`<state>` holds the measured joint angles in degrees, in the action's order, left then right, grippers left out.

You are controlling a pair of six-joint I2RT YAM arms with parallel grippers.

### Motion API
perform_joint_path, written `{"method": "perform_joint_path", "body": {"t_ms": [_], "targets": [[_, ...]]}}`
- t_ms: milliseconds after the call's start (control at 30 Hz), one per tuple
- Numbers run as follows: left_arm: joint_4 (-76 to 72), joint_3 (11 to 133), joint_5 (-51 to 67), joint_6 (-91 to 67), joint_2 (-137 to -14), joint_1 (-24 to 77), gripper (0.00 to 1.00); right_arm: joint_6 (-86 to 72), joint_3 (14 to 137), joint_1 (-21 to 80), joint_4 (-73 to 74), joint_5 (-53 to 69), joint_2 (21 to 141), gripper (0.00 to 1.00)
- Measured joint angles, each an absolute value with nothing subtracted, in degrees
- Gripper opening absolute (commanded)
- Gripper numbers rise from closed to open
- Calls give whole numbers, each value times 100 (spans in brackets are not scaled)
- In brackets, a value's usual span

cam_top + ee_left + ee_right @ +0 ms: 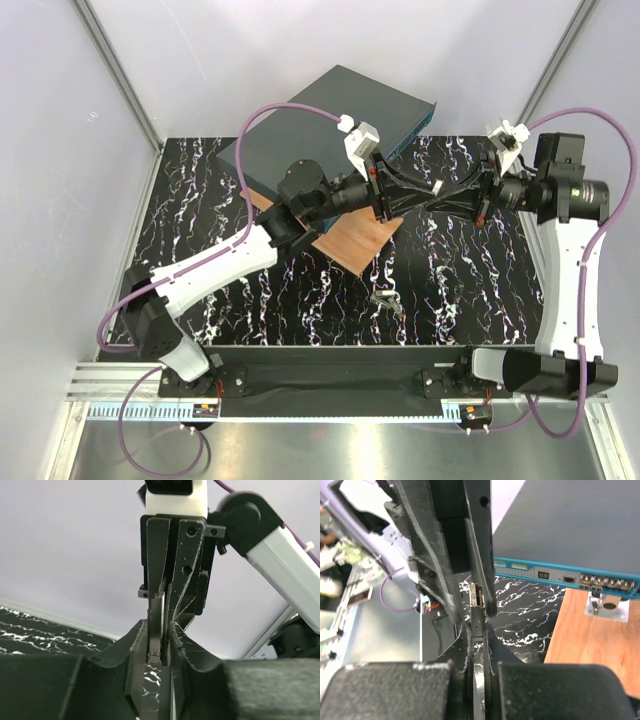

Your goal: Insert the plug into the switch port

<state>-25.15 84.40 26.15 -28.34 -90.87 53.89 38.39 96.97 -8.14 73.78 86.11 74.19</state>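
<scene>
Bright even diffuse light, soft shadows, near pincer fingers (385, 690) blurred

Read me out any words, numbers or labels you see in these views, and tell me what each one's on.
No text can be quoted as it reads.
Small display on the switch front face: digits too blurred to read.
Pale printed strip left of that display: too small to read.
Nothing else in any view is legible.

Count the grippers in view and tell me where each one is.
2. The left gripper and right gripper meet tip to tip at the plug, above the table, near the switch.
</scene>
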Motion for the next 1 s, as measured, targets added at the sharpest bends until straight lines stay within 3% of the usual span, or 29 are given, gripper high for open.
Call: {"method": "perform_joint_path", "body": {"t_ms": [133,233,433,567,700,1000], "targets": [[-2241,8403,2657,-2783,-8932,5280,45,2373,8781,-814,5586,8300,6829,0],[-1946,8388,2672,-2724,-8785,5142,50,1953,8637,-812,5061,7964,6589,0],[303,9491,2718,-2060,-8833,4858,66,3118,8892,-650,5249,6528,6565,0],[2143,11004,2733,-1367,-9196,4821,67,4209,8276,-388,5070,5216,6047,0],[3441,11452,2600,-746,-9251,4904,68,5290,7557,-141,4707,4121,5328,0],[5111,12691,2106,-23,-10490,5457,71,7697,6088,294,4027,3074,4016,0]]}}
